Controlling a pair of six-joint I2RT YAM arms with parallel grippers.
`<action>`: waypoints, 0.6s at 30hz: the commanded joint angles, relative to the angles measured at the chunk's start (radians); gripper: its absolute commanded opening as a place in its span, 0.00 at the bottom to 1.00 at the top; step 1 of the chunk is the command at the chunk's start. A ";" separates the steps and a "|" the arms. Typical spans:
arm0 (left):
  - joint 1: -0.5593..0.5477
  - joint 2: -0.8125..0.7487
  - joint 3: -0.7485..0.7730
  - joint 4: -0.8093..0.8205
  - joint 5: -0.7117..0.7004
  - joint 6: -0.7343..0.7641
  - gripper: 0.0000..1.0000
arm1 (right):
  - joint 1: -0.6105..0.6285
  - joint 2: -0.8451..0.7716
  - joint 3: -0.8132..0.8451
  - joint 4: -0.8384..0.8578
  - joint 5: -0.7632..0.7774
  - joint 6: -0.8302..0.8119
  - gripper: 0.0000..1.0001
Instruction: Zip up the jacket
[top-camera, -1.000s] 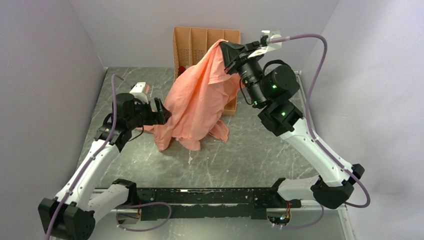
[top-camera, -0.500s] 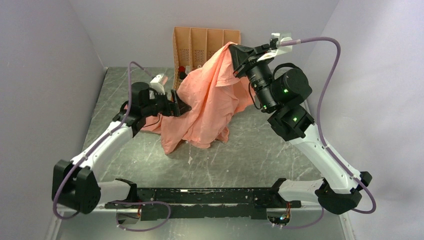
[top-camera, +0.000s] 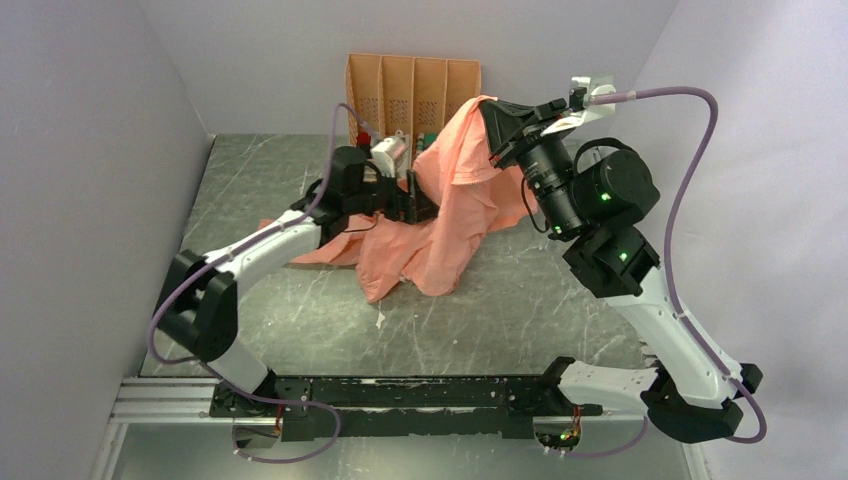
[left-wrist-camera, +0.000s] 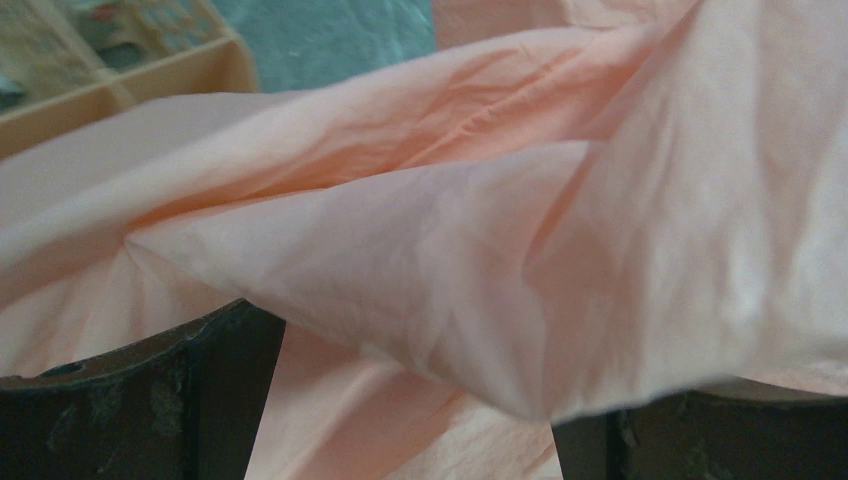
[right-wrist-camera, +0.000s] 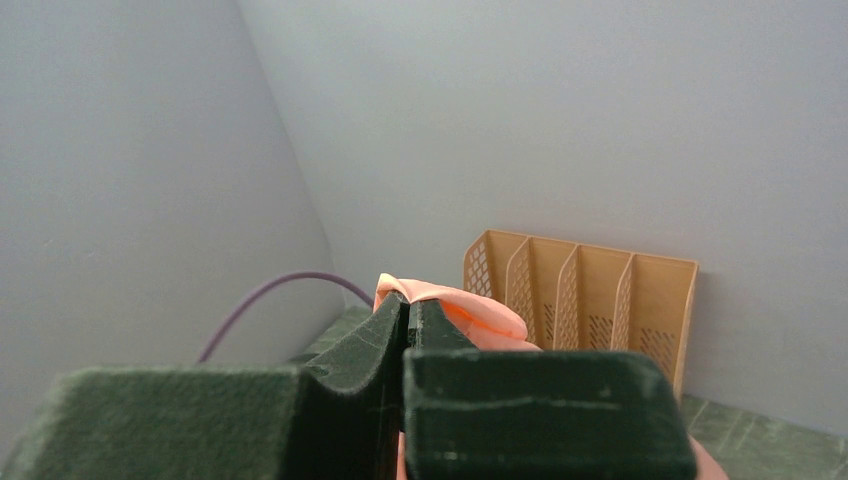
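Lab test booth: bare grey walls (top-camera: 90, 150), bolted arm rail (top-camera: 420, 392).

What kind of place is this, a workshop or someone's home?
Probably a robotics test booth: a left arm and right arm bolted at the near edge of the table, plain grey walls boxing it in, and just props, a pink jacket and an orange rack.

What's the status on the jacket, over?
Right gripper shut on jacket, top held high. Left gripper open, fabric between its jaws. Orange rack close behind.
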 joint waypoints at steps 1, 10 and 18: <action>-0.094 0.095 0.113 0.135 0.059 -0.054 0.95 | 0.003 -0.033 0.052 -0.044 -0.001 0.000 0.00; -0.212 0.367 0.479 0.253 0.186 -0.190 0.95 | 0.003 -0.086 0.080 -0.116 -0.005 0.009 0.00; -0.227 0.395 0.570 0.099 0.124 -0.139 0.95 | 0.003 -0.076 0.086 -0.181 -0.053 0.030 0.00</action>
